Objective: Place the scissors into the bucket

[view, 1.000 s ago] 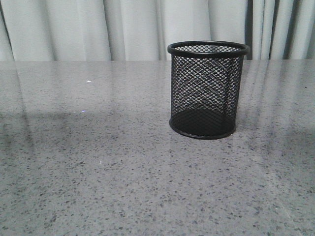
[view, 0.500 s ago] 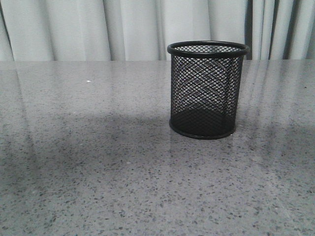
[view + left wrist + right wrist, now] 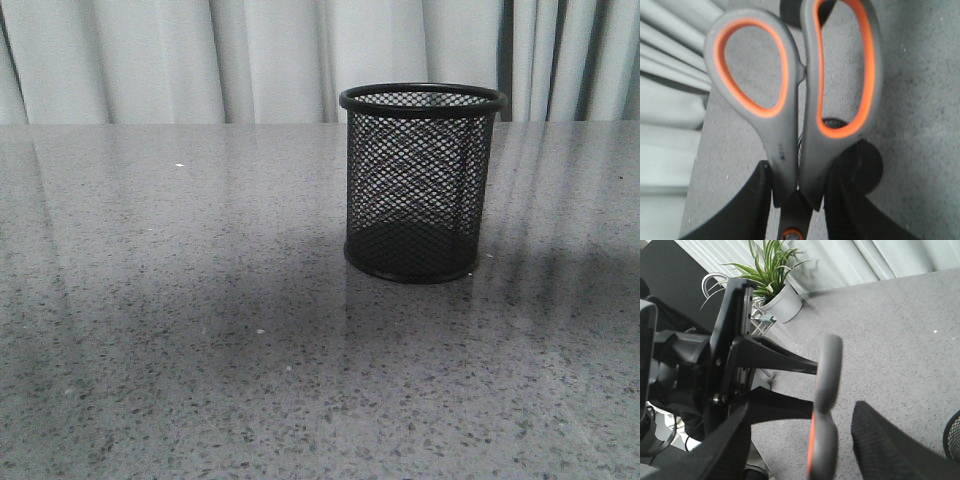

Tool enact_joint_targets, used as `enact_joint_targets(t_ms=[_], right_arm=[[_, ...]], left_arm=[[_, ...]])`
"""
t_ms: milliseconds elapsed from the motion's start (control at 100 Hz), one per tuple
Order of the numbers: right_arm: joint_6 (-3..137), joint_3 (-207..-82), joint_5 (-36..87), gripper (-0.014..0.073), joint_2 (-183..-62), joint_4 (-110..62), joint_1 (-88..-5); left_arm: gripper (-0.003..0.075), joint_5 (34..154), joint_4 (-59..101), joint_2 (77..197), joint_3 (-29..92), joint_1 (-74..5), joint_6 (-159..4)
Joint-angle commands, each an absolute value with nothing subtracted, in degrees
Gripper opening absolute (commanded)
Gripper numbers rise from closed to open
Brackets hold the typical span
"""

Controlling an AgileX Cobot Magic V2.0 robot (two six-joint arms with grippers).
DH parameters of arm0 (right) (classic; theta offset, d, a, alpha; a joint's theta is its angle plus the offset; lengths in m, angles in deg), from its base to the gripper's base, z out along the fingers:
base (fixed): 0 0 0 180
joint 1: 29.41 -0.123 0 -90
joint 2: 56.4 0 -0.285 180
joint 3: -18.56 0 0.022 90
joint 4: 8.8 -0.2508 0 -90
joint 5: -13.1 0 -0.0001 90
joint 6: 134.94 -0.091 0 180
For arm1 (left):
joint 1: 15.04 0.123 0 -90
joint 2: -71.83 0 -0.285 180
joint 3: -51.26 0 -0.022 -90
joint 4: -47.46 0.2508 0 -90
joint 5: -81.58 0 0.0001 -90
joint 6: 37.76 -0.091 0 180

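The bucket (image 3: 420, 185), a black wire-mesh cup, stands upright on the grey speckled table (image 3: 150, 300), right of centre; its edge also shows in the right wrist view (image 3: 954, 440). No gripper shows in the front view. In the left wrist view my left gripper (image 3: 799, 172) is shut on the scissors (image 3: 812, 145), just above the orange pivot, with the grey-and-orange handle loops pointing away from it. In the right wrist view the scissors' handles (image 3: 827, 370) show edge-on between the fingers of my open right gripper (image 3: 802, 407), apart from both. The blades are hidden.
Pale curtains (image 3: 150, 60) hang behind the table. In the right wrist view the left arm (image 3: 725, 365) reaches in from the side, and a potted plant (image 3: 772, 285) in a white pot stands beyond the table's edge.
A broad shadow has spread across the table in front of the bucket. The bucket has not moved.
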State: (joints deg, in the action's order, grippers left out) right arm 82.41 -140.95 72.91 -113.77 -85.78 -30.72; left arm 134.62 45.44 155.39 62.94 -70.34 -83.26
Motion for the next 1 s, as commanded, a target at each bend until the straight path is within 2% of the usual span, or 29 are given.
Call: enact_joint_targets(t_ms=[0, 90, 160, 230, 420, 470, 580, 750, 800, 850, 990], right_arm=[[83.88, -142.89, 71.53, 0.0397, -113.79, -89.82, -30.80], [84.06, -142.89, 71.14, 0.0392, -113.79, -89.72, -30.80], [84.09, -142.89, 70.88, 0.0345, -113.79, -89.34, -30.80], [84.09, -142.89, 70.43, 0.0265, -113.79, -88.12, -30.80], [84.24, -142.89, 69.49, -0.0028, -113.79, -85.86, -30.80], [84.24, -142.89, 69.39, -0.0074, -113.79, -85.07, -30.80], [84.24, -142.89, 69.26, -0.0061, -113.79, -83.62, -30.80], [84.24, -142.89, 67.62, -0.0061, -113.79, -81.33, -30.80], [84.24, -142.89, 67.15, -0.0061, -113.79, -80.42, -30.80], [84.24, -142.89, 66.45, -0.0060, -113.92, -79.54, -30.80], [82.98, -146.32, 66.92, -0.0060, -116.44, -75.41, -30.80]], left_arm=[[-0.0021, 129.94, 45.10, 155.63, 66.48, -71.85, -82.46], [-0.0021, 129.94, 45.26, 157.07, 67.79, -72.77, -82.46], [-0.0021, 129.44, 45.26, 157.60, 68.20, -72.88, -82.46], [-0.0021, 128.92, 45.26, 157.60, 68.20, -72.88, -82.46], [-0.0019, 129.94, 44.17, 157.34, 68.20, -72.88, -82.46], [-0.0013, 131.12, 44.02, 157.34, 68.20, -72.77, -82.46], [0.0076, 133.76, 43.93, 157.34, 68.20, -72.64, -82.32], [0.0355, 133.39, 50.69, 156.67, 68.90, -72.45, -77.36], [0.0416, 133.12, 53.76, 156.15, 69.64, -71.63, -74.47], [0.0444, 133.12, 55.88, 155.84, 70.49, -70.41, -71.64], [0.0438, 134.42, 56.58, 154.89, 73.55, -61.84, -66.39]])
